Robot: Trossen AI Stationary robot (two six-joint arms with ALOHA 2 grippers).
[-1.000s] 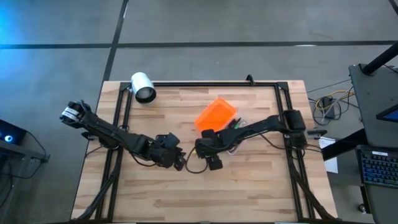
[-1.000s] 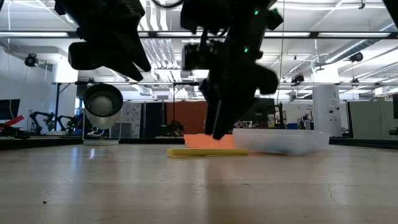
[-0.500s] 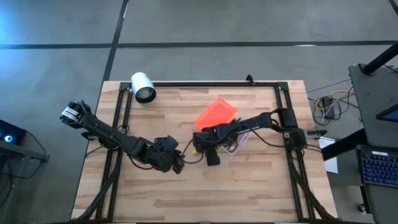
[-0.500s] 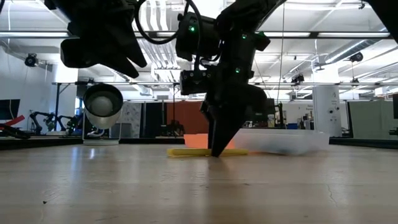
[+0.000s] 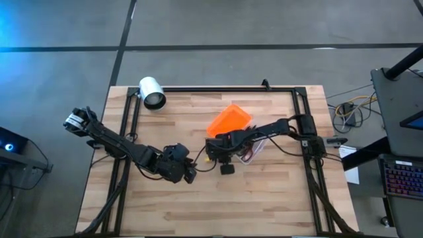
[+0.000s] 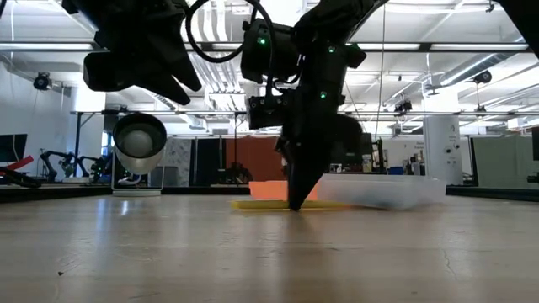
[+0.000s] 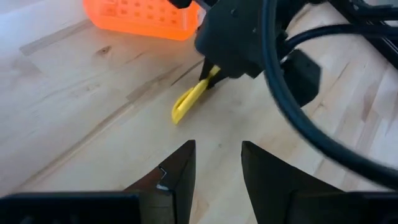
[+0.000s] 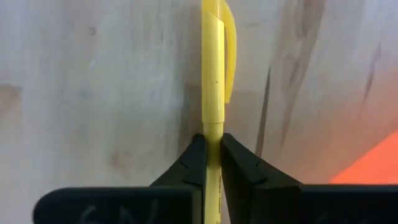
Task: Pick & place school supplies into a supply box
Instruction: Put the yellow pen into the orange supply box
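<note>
A yellow pen [image 8: 213, 74] lies flat on the wooden table [image 5: 264, 198], just in front of the orange lid [image 5: 230, 121]. My right gripper [image 8: 212, 146] stands over it at mid-table, pointing steeply down, and is shut on it; it also shows in the low view [image 6: 295, 202]. The pen [image 7: 193, 99] also shows in the left wrist view. My left gripper [image 7: 217, 162] hovers open just left of the pen, above the table, with nothing between its fingers. The clear box [image 6: 379, 189] rests on the table behind the right arm. My right gripper pinches the yellow pen's barrel [image 8: 213, 132], just behind the clip, between its two fingertips. The fingers come from above, pointing steeply down, and lie across the pen. The pen lies along the table, its length resting on the wood.
A white cylinder [image 5: 152, 92] lies on its side at the far left corner. A black frame [image 5: 225, 88] runs along the table's far and side edges. Bare wood spreads over the near half of the table.
My right gripper has come down onto the yellow pen, rolled a little, and shut on its barrel. The pen has stayed on the table.
</note>
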